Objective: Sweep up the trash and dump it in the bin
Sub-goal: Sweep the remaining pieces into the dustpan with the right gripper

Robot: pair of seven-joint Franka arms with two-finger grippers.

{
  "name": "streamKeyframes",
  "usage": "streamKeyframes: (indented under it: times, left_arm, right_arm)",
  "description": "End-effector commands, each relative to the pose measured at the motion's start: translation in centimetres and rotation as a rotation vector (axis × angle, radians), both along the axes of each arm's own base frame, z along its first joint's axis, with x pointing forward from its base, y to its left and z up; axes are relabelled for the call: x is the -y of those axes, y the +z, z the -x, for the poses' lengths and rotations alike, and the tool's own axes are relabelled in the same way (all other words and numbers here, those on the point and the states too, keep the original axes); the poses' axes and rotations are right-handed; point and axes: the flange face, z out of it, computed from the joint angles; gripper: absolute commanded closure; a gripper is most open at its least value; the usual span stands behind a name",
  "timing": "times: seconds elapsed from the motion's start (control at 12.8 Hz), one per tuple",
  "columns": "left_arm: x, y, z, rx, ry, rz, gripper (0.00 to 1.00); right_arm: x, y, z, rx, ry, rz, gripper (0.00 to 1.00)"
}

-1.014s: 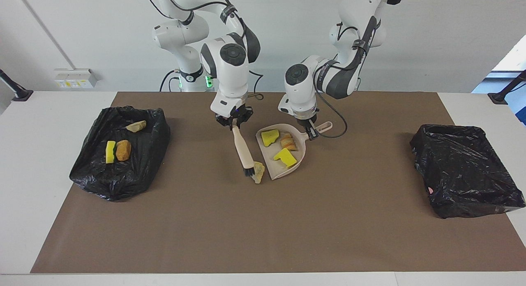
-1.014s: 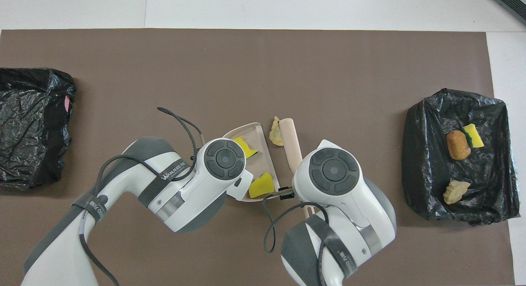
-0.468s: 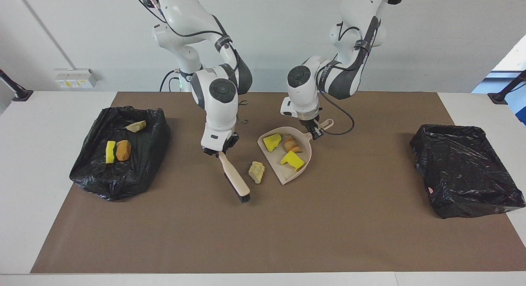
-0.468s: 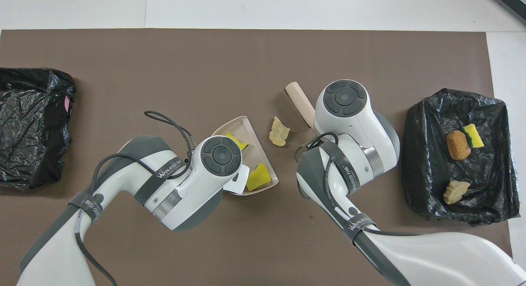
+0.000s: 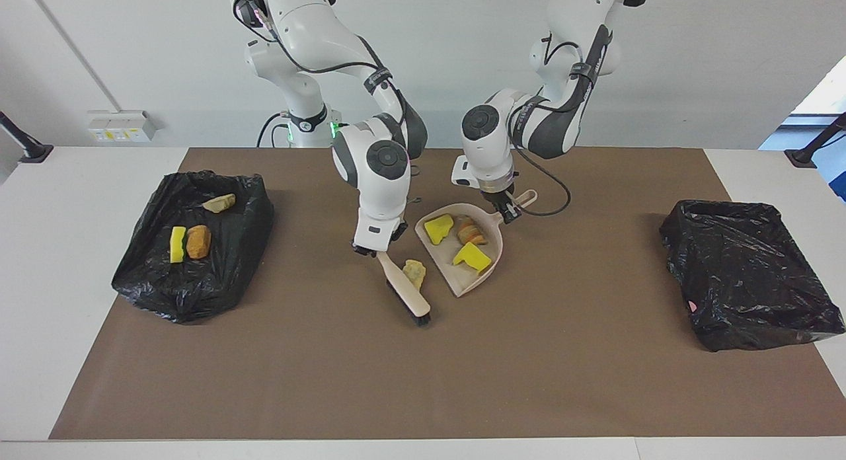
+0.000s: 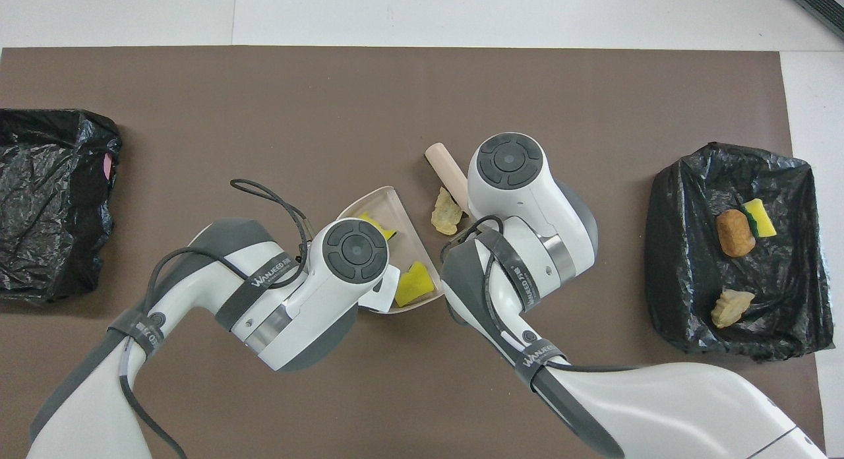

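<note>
Facing view: right hand [image 5: 377,248] closed on the brush [image 5: 404,291] handle, bristle end low at 5 o'clock, on or just above the desk [image 5: 423,381]. One tan lump [image 5: 414,273] lies loose, touching or just beside the brush, with the pan [image 5: 462,285] mouth near at its 3 o'clock. Left hand [image 5: 505,212] is clamped on the pan handle. Two sponge chunks [image 5: 438,229] and a bread piece [image 5: 470,234] are already in the pan. Three more pieces are in the bin [image 5: 198,288] at the right arm's end.

Overhead view: lump [image 6: 446,213] sits between the pan [image 6: 402,208] at 9 o'clock and the brush [image 6: 447,171] at 12; both hands are hidden under their wrists.

Judgement: get the bristles onto the lump's side away from the pan and drag it short and flat into the mouth. Keep the pan lip pressed down, or the lump may slip under.
</note>
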Motion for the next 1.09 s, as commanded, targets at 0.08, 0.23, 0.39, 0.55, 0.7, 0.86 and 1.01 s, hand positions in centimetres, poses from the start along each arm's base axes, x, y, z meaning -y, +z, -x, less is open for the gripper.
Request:
streamKeyframes:
  times: [0.08, 0.23, 0.39, 0.55, 0.7, 0.86, 1.01]
  left_arm:
    - [-0.8, 0.3, 0.8, 0.003, 0.012, -0.023, 1.00]
    - [-0.8, 0.3, 0.8, 0.001, 0.005, -0.022, 1.00]
    - [-0.8, 0.3, 0.8, -0.007, -0.022, -0.020, 1.00]
    - [-1.0, 0.3, 0.6, -0.025, -0.072, -0.016, 1.00]
    - [-1.3, 0.4, 0.2, -0.041, -0.134, -0.005, 1.00]
    - [-1.4, 0.4, -0.1, -0.061, -0.192, 0.002, 1.00]
    - [-2.1, 0.7, -0.5, -0.072, -0.229, 0.004, 1.00]
  right_arm:
    - [-0.9, 0.1, 2.2, -0.107, -0.071, -0.106, 1.00]
    - [-2.1, 0.0, 4.2, -0.159, -0.069, -0.116, 1.00]
    - [-2.5, -0.1, 5.4, -0.239, -0.118, -0.200, 1.00]
    - [-4.2, 0.3, 6.7, -0.270, -0.113, -0.227, 1.00]
    - [-4.2, 0.5, 6.5, -0.278, -0.128, -0.238, 1.00]
    - [-3.4, 0.9, 5.9, -0.272, -0.172, -0.236, 1.00]
    - [-3.2, 4.1, 6.0, -0.240, -0.285, -0.221, 1.00]
